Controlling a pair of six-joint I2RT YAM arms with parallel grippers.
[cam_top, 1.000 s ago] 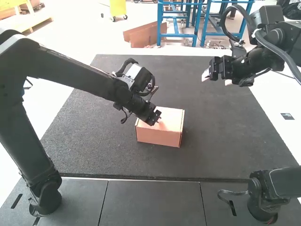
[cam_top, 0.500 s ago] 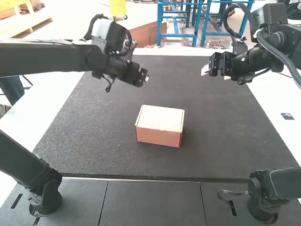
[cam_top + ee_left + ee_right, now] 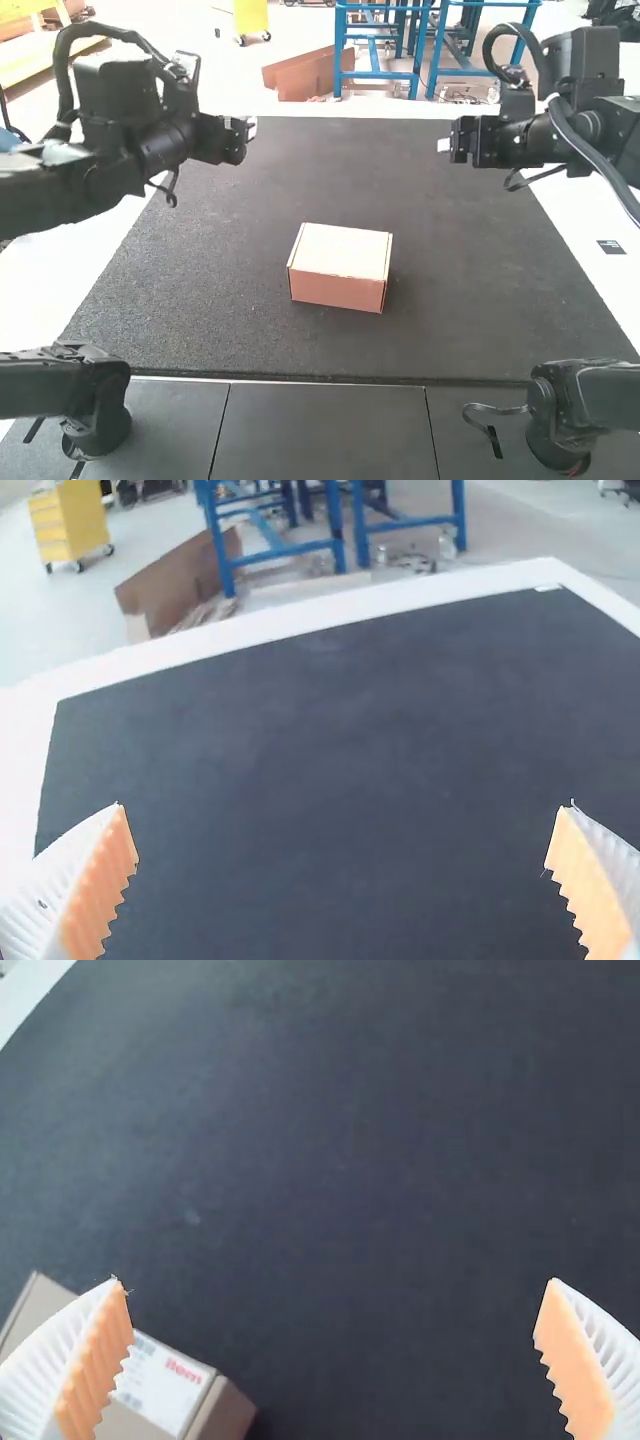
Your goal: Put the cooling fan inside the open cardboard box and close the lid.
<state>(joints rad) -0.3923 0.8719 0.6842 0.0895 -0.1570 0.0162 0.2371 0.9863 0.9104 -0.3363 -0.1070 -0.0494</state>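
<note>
Low across the whole workspace, a black mat (image 3: 480, 300) lies flat. On it sits a brown cardboard box (image 3: 340, 266), lid shut, below and between the two grippers and well apart from each. The left gripper (image 3: 243, 131) hangs above the mat, fingers spread wide, gripping nothing. Opposite, the right gripper (image 3: 447, 147) is likewise wide open and empty.
</note>
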